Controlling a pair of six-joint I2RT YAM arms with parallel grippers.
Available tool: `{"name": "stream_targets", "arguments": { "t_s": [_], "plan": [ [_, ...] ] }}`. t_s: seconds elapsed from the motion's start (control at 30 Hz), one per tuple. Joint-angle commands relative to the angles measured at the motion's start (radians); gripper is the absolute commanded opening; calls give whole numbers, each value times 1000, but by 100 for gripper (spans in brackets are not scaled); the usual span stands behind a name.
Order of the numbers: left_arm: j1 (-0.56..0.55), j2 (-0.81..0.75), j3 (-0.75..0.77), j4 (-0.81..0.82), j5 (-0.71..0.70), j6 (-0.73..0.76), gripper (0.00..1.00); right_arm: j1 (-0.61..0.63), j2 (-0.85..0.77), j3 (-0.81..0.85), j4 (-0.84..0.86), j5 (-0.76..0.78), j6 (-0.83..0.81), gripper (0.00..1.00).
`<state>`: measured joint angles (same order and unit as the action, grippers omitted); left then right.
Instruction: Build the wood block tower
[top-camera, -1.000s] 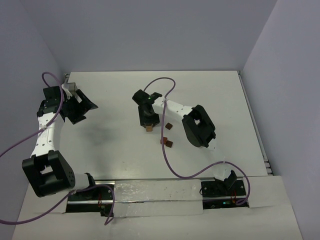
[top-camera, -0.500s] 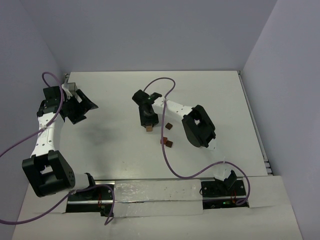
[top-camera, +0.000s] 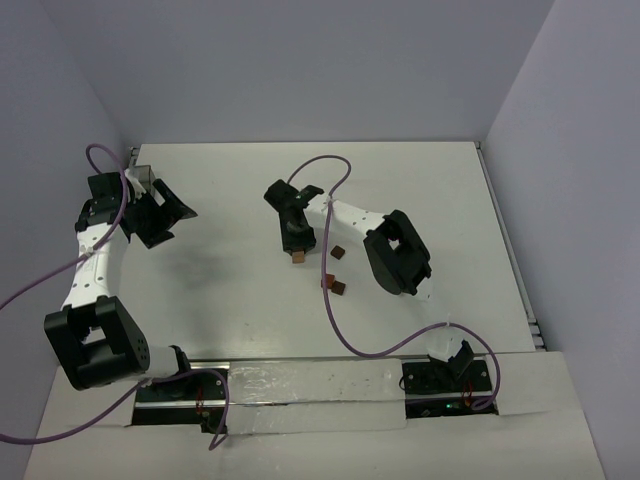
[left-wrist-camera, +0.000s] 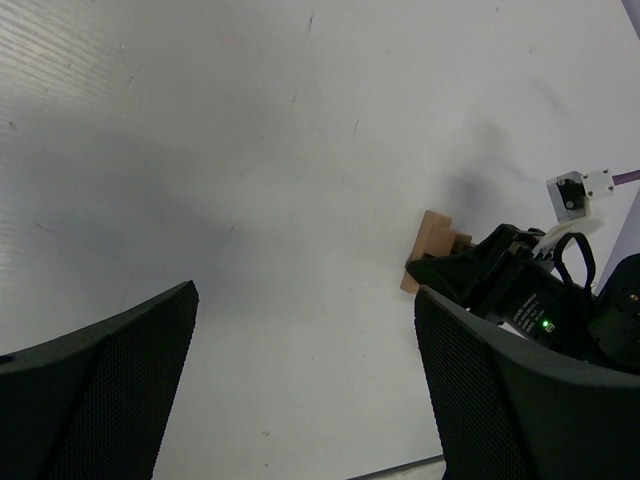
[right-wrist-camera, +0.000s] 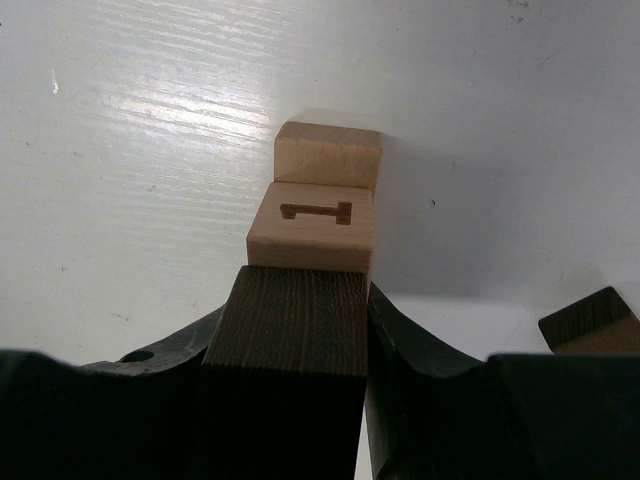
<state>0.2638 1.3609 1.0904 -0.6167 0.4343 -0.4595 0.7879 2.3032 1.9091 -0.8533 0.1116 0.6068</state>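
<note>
Two grippers, one tower, three views.

Top external: shows left gripper (top-camera: 152, 215) spread wide above white table (top-camera: 220, 300), nothing between its fingers. Shows right gripper (top-camera: 297, 243) pointing down, with wood block tower (top-camera: 299, 258) right at its fingertips as a small tan shape. Lists loose dark blocks (top-camera: 340, 289) off to one side of those fingers, apart from them.

Left wrist: shows both mesh-textured fingers (left-wrist-camera: 100, 400) far apart, only table surface between them. Places tower beyond the right-hand finger's tip, tan and stepped, partly hidden by the other gripper.

Right wrist: shows dark reddish-brown block (right-wrist-camera: 290, 370) gripped between the fingers (right-wrist-camera: 430, 375), no gap visible on either side. Places marked tan block (right-wrist-camera: 312, 228) just past the fingertips, touching the dark block's far edge, and plain tan block (right-wrist-camera: 328, 155) touching beyond it. Cannot tell whether the held block rests on the tower. Shows one of the loose dark blocks (right-wrist-camera: 590, 320) outside the right-hand finger.
</note>
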Motion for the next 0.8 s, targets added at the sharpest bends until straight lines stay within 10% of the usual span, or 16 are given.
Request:
{"name": "stream_targets", "arguments": {
  "t_s": [0.0,0.77],
  "plan": [
    [9,6,9,45,27,10,95,10,-11,20,2,19,18,45],
    [11,9,10,40,23,24,97,-4,-27,-32,14,29,-60,36]
  ]
}}
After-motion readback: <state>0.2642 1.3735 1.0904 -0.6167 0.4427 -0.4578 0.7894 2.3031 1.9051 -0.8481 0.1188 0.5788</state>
